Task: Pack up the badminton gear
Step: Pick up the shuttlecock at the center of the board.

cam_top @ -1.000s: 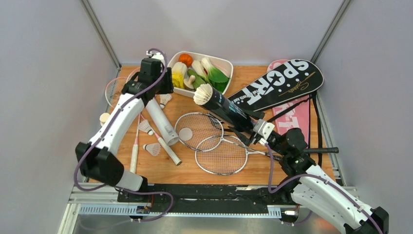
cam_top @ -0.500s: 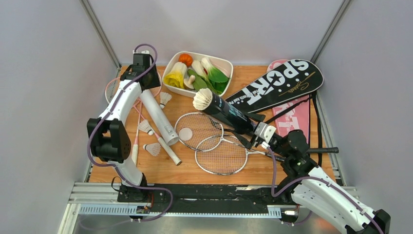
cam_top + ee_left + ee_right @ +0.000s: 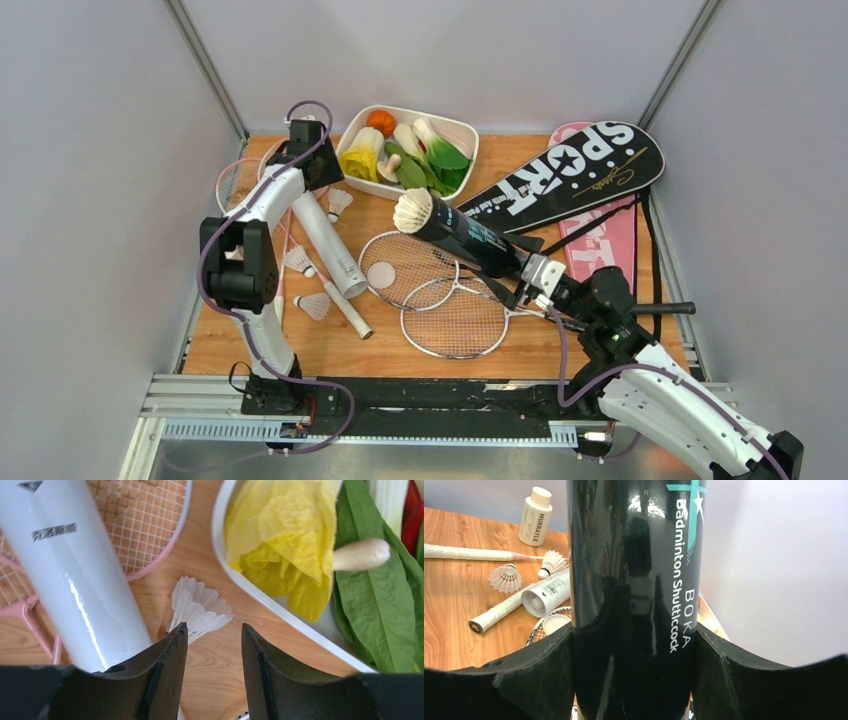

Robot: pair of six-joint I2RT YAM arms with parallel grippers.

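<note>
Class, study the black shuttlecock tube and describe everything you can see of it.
The black tube is a long, glossy cylinder, seemingly plastic or coated card, printed "BOKA Badminton Shuttlecock" in white with a teal star mark. A white feather shuttlecock sticks out of its open far end. The right gripper clamps its near end, one finger on each side. It is held tilted, far end raised, above the silver racquets, apparently touching nothing else.

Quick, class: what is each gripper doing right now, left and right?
Left gripper: open, a shuttlecock just ahead of it, nothing held.
Right gripper: closed on the black tube.
</note>
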